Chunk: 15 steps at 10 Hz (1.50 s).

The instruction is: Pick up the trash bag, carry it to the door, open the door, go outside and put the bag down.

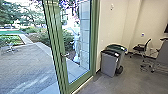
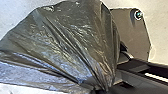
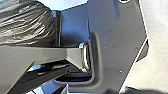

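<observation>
Trash bag: dark, glossy plastic (image 2: 72, 37), hanging from the left claw (image 2: 106, 88), its folds converging to a narrow neck there; its bulk is also showing in the right wrist view.
Left claw: closing tightly on the gathered neck of the bag.
Right claw: its opening and any hold are remaining undetermined; one cannot tell from the right wrist view.
Glass door: green-framed (image 1: 79, 81), standing ahead of the claws, well apart from them, and carrying a metal lever handle (image 1: 65, 54) on its upright.
Paved yard: extending outdoors (image 1: 25, 65), beyond the claws, with shrubs (image 1: 67, 38) growing along its edge.
Pale upright shape: standing behind the door's glass (image 1: 76, 46), beyond the claws; whether it is a person, one cannot tell.
Grey bin: standing indoors (image 1: 107, 63), ahead of the claws and to the door's right, wearing a black lid.
Green-lidded bin: standing just behind the grey bin (image 1: 121, 55), ahead of the claws.
Office chair: standing farther from the claws (image 1: 140, 48), near the pale wall (image 1: 112, 27).
</observation>
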Tool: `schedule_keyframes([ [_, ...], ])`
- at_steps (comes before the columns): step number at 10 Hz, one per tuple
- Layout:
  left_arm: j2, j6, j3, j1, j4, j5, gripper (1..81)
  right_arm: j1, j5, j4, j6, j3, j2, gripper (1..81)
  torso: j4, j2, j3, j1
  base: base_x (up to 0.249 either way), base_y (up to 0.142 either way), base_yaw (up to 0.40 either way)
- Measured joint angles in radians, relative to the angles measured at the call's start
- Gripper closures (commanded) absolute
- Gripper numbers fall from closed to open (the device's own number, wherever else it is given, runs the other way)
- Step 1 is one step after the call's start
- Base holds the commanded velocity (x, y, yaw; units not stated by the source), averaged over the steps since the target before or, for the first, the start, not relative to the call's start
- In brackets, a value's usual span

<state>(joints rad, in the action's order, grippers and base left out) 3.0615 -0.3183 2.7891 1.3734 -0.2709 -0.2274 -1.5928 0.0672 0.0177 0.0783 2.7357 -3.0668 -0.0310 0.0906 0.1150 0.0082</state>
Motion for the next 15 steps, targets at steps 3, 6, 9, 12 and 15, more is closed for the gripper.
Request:
schedule_keyframes([
  [3,0.000,0.000,0.000,0.000,0.000,0.000,81.1,0.000,0.000,0.000,0.000,0.000,0.000,1.0,0.000,0.000,0.000,0.000,0.156,-0.068,0.000],
  [6,0.003,0.000,0.000,0.000,0.000,-0.001,81.1,-0.001,0.000,0.000,0.000,0.000,0.001,1.0,0.000,0.000,0.000,0.000,0.156,0.000,0.000],
  [9,0.000,0.000,0.000,0.000,0.000,0.000,81.1,-0.002,0.002,0.000,0.000,0.000,0.000,1.0,0.000,0.000,0.000,0.000,0.156,0.000,0.000],
  [12,0.000,0.000,0.000,0.000,0.000,0.001,81.1,-0.018,0.003,0.001,0.000,0.000,0.000,1.0,0.000,0.000,0.000,0.000,0.146,0.000,0.000],
  [15,-0.004,-0.012,0.000,0.019,0.000,0.053,81.1,-0.028,0.003,0.002,0.000,0.000,0.000,1.0,0.000,0.000,0.000,0.000,0.127,0.000,0.000],
])
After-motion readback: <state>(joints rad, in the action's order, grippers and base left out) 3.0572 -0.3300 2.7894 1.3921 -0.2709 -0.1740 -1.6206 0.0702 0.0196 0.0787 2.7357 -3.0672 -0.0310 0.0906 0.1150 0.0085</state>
